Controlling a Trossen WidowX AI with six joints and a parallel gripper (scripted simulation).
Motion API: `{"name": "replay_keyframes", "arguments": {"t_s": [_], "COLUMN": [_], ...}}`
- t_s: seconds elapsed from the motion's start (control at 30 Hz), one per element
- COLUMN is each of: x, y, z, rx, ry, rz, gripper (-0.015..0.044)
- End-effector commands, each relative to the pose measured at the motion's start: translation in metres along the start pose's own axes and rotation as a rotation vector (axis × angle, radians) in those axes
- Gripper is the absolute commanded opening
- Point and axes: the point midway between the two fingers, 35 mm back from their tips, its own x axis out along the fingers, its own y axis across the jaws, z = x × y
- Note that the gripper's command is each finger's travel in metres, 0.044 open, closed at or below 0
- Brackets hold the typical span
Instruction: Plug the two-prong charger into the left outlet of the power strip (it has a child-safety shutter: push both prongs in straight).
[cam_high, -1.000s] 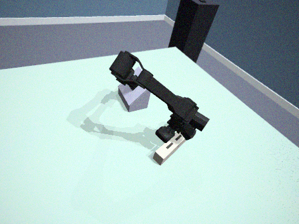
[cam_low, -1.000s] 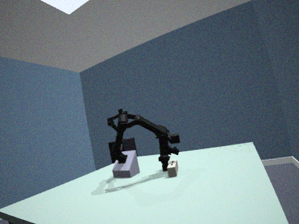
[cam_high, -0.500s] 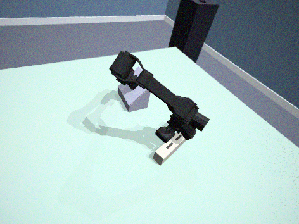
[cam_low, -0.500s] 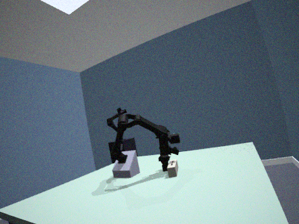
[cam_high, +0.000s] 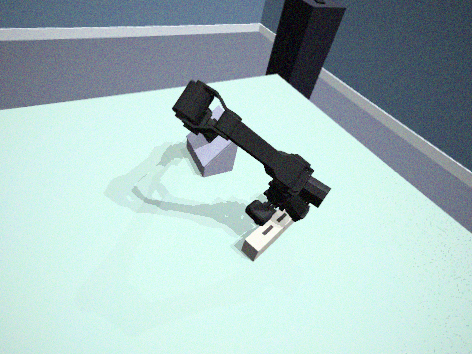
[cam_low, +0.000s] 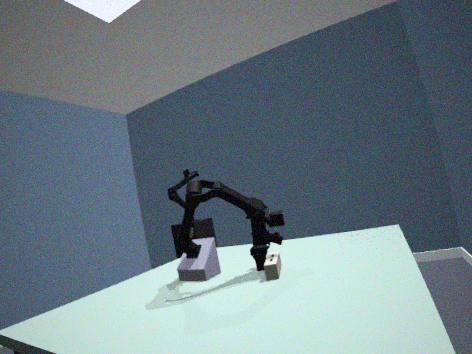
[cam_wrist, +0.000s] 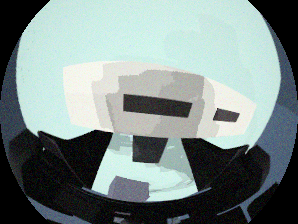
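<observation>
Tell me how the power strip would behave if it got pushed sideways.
The power strip would probably stay stiff, given its straight, boxy body. Its flat sides suggest it would slide rather than roll. It looks narrow for its length, so a high push across it might tip it.

Beyond the table, dark blue walls (cam_high: 410, 55) (cam_low: 290, 135) with white baseboard (cam_high: 125, 31) (cam_low: 435, 254), greyish-purple floor (cam_high: 125, 62) (cam_low: 445, 280), pale ceiling light (cam_low: 105, 7) high above.

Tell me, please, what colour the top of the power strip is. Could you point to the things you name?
Off-white (cam_high: 257, 239) (cam_wrist: 80, 95), best seen in the wrist view.
</observation>
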Motion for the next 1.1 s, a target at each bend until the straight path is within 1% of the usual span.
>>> {"name": "replay_keyframes", "arguments": {"t_s": [0.0, 1.07], "x": [0.0, 0.001], "y": [0.0, 0.0], "z": [-0.001, -0.012], "rx": [0.001, 0.008], "ry": [-0.001, -0.012], "rz": [0.0, 0.004], "gripper": [0.044, 0.044]}}
